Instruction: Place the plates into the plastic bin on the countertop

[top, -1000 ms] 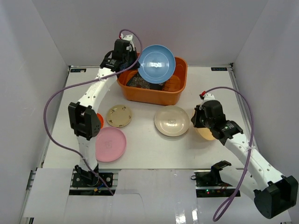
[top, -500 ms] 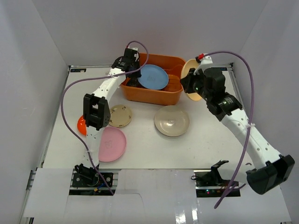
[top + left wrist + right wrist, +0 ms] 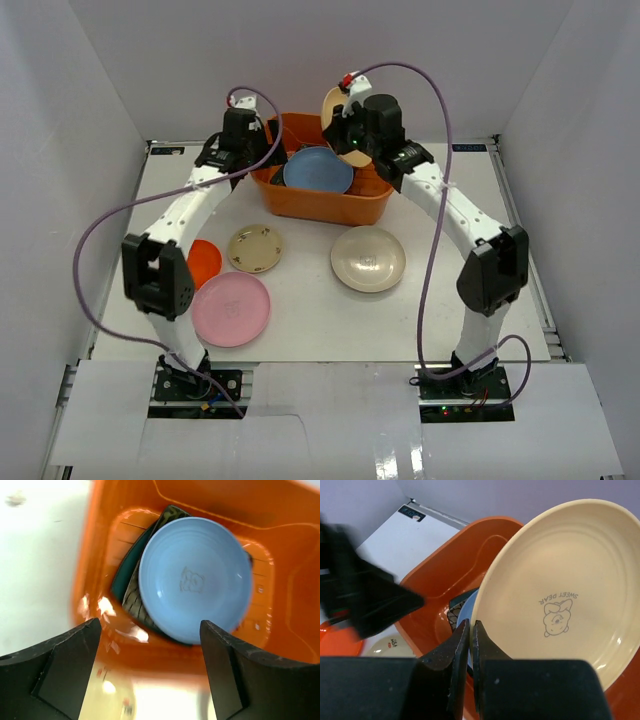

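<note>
The orange plastic bin (image 3: pixel 372 205) stands at the back of the white countertop (image 3: pixel 300 340). Inside it a blue plate (image 3: pixel 196 582) lies on a black flowered square plate (image 3: pixel 136 600) and a teal one (image 3: pixel 121 577). My left gripper (image 3: pixel 150 665) hangs open and empty over the bin's left rim (image 3: pixel 265 158). Above the bin's back edge my right gripper (image 3: pixel 471 630) is shut on the rim of a yellow-tan plate (image 3: pixel 565 580), held tilted on edge (image 3: pixel 333 105). On the countertop lie a cream plate (image 3: pixel 368 259), a small beige plate (image 3: pixel 254 248), an orange-red plate (image 3: pixel 205 260) and a pink plate (image 3: pixel 231 309).
White walls enclose the countertop on three sides. Purple cables loop above both arms. The left arm's elbow (image 3: pixel 155 275) hangs over the left part of the table beside the orange-red plate. The two grippers are close together over the bin.
My left gripper opened and let go of the blue plate, which now lies flat in the bin. My right arm carried the yellow-tan plate from the table's right side to above the bin.
</note>
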Controlling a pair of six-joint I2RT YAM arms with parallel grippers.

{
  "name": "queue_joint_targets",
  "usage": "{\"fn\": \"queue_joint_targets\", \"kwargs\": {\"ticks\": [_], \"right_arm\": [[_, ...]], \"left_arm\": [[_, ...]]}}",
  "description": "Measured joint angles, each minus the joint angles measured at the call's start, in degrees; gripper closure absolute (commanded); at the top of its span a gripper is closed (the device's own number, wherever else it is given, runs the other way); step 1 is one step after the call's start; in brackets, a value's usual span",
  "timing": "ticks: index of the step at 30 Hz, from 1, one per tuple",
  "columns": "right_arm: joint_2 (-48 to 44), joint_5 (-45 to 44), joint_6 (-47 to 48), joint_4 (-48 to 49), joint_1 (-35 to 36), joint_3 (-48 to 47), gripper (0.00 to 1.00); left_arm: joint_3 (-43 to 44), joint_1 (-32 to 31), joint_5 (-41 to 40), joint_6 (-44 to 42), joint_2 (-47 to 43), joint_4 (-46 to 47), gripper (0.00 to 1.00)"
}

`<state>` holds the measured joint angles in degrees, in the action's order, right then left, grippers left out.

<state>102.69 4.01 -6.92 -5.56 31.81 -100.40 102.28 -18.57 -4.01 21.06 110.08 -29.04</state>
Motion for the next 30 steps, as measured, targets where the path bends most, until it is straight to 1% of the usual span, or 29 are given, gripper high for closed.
{"fn": "queue_joint_targets", "kwargs": {"ticks": [5, 8, 10, 11, 12, 13, 14, 15, 16, 17, 18, 21, 23, 26, 30], "right_arm": [[12.4, 1.0, 4.6, -1.2, 3.0, -8.9, 0.92], [19.7, -0.1, 8.1, -4.0, 5.7, -14.2, 0.92], [23.3, -1.0, 9.8, -5.2, 7.0, -16.0, 0.91], [24.4, -1.2, 10.3, -5.6, 7.6, -16.2, 0.86], [25.2, -1.4, 10.7, -6.5, 8.2, -16.2, 0.73], [25.6, -1.5, 10.8, -7.4, 8.5, -16.2, 0.65], [25.7, -2.1, 11.2, -7.4, 8.8, -16.2, 0.58], [25.5, -2.3, 11.5, -7.3, 8.7, -16.2, 0.44], [25.0, -2.5, 11.4, -7.4, 8.6, -16.2, 0.40], [24.4, -2.7, 11.6, -7.6, 8.4, -16.2, 0.36], [23.7, -2.8, 11.5, -7.6, 8.3, -16.0, 0.34], [19.5, -3.2, 11.0, -7.7, 8.2, -13.8, 0.34], [14.3, -3.2, 9.8, -7.8, 8.1, -9.9, 0.38], [2.0, -2.8, 7.0, -5.2, 8.5, 3.0, 0.44], [-15.8, -2.4, 3.0, 0.0, 10.6, 23.5, 0.47]], "left_arm": [[-20.3, 0.4, -3.2, 1.0, -24.8, 7.0, 0.11], [-30.0, 0.7, -5.4, 1.6, -35.8, 8.1, 0.12], [-35.6, 1.0, -6.4, 2.0, -40.8, 7.1, 0.13], [-37.9, 1.2, -6.8, 2.2, -42.4, 6.1, 0.14], [-40.4, 1.4, -6.7, 2.4, -43.9, 4.9, 0.15], [-42.5, 1.5, -6.5, 2.8, -45.0, 2.8, 0.19], [-44.0, 1.6, -5.8, 3.2, -45.7, 0.6, 0.20], [-45.4, 1.6, -4.5, 3.6, -46.4, -1.8, 0.21], [-46.3, 1.6, -2.6, 3.9, -46.8, -4.1, 0.22], [-46.8, 1.6, -0.7, 4.3, -47.1, -6.6, 0.23], [-47.1, 1.6, 1.7, 4.5, -47.2, -8.9, 0.24], [-47.6, 0.7, 8.9, 4.8, -46.4, -14.4, 0.25], [-48.2, -1.5, 12.1, 4.9, -45.1, -17.4, 0.24], [-49.4, -5.5, 13.3, 5.1, -43.5, -20.5, 0.24], [-52.3, -9.6, 13.2, 5.5, -41.3, -23.0, 0.24]]}}
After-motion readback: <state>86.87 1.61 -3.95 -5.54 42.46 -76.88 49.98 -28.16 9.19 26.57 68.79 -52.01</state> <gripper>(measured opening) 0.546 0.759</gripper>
